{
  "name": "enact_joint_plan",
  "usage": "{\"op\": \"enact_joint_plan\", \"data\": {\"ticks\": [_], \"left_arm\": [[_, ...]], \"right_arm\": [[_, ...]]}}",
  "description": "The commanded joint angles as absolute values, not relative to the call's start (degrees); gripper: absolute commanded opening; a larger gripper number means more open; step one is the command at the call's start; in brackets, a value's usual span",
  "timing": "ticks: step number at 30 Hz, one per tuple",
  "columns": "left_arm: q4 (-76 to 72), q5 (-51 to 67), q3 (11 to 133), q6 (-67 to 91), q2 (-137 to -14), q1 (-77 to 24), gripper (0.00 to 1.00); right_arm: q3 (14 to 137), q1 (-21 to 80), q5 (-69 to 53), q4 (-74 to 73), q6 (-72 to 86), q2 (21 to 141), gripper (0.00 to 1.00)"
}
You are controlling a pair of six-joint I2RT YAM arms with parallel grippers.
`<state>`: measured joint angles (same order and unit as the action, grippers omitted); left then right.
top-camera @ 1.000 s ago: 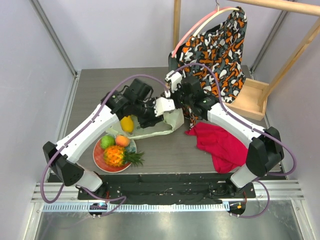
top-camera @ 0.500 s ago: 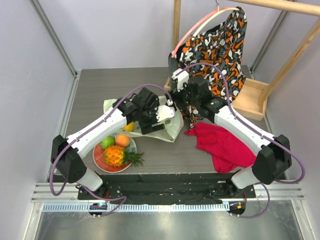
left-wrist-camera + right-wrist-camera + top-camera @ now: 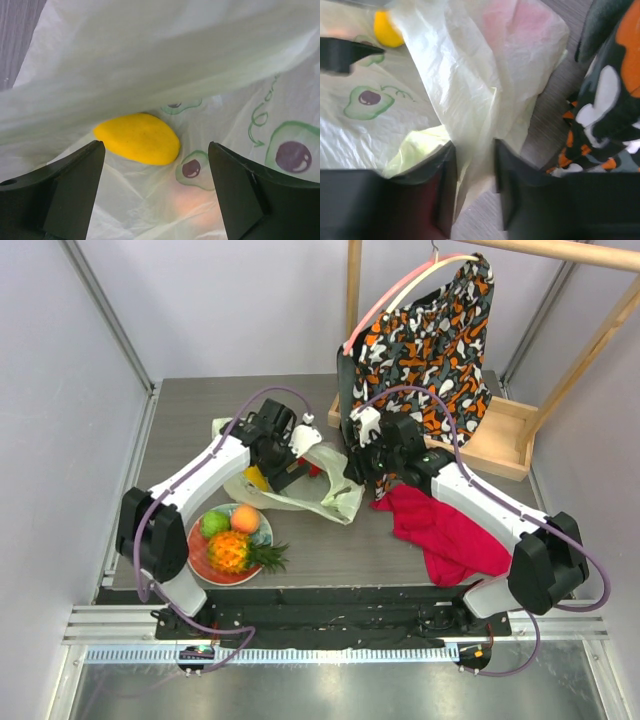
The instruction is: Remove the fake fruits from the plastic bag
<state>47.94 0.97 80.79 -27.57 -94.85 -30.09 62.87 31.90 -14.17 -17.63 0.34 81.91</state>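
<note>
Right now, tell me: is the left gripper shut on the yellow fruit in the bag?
No: the left wrist view shows the left gripper wide open, the yellow mango lying untouched inside the plastic bag.

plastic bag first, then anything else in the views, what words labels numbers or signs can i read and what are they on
No text reads in full in any view.
plastic bag: a green curly squiggle beside the avocado drawings, not writing.
patterned garment: orange, black and white blotches only, no letters.
Arms and table: no label large enough to read.
</note>
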Motion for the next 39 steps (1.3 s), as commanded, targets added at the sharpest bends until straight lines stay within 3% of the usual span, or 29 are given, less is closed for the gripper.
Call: {"op": "enact_joint_plan", "data": {"ticks": [1, 4, 11, 14, 16, 18, 21, 27, 33, 39], "left_arm": [[44.7, 0.8, 83.9, -23.1, -96.1, -27.4, 0.87], [45.7, 3.1, 83.6, -22.5, -93.0, -26.7, 0.86], [47.0, 12.3, 80.9, -18.5, -86.0, -30.3, 0.83], [47.5, 11.3, 78.1, -19.5, -85.3, -36.6, 0.82], [48.9, 13.7, 78.9, -19.0, -84.3, -38.7, 0.82], [50.0, 14.7, 82.8, -18.5, -83.7, -39.4, 0.82], [54.0, 16.9, 91.8, -18.7, -82.4, -39.4, 0.82], [66.2, 12.0, 108.7, -17.2, -78.7, -39.2, 0.88], [77.6, 2.5, 106.4, -17.0, -71.4, -31.4, 0.95], [88.1, 6.4, 106.6, -18.6, -69.2, -20.3, 0.96]], "right_arm": [[66.3, 32.0, -21.6, -16.0, 0.4, 79.6, 0.23], [69.3, 32.1, -26.9, -18.4, 0.4, 78.1, 0.01], [69.4, 33.5, -32.3, -26.9, -7.8, 69.8, 0.01], [65.4, 34.4, -23.6, -31.2, -8.7, 67.0, 0.02], [63.9, 34.3, -18.5, -35.1, -8.1, 67.3, 0.19], [62.1, 33.7, -16.3, -34.0, -7.5, 65.6, 0.54], [65.7, 33.6, -15.3, -33.4, -9.6, 65.1, 0.68], [77.7, 33.7, -17.7, -35.7, -15.0, 68.6, 0.70], [89.9, 35.5, -27.1, -37.3, -18.4, 74.5, 0.68], [94.8, 46.0, -25.9, -46.1, -29.3, 82.1, 0.61]]}}
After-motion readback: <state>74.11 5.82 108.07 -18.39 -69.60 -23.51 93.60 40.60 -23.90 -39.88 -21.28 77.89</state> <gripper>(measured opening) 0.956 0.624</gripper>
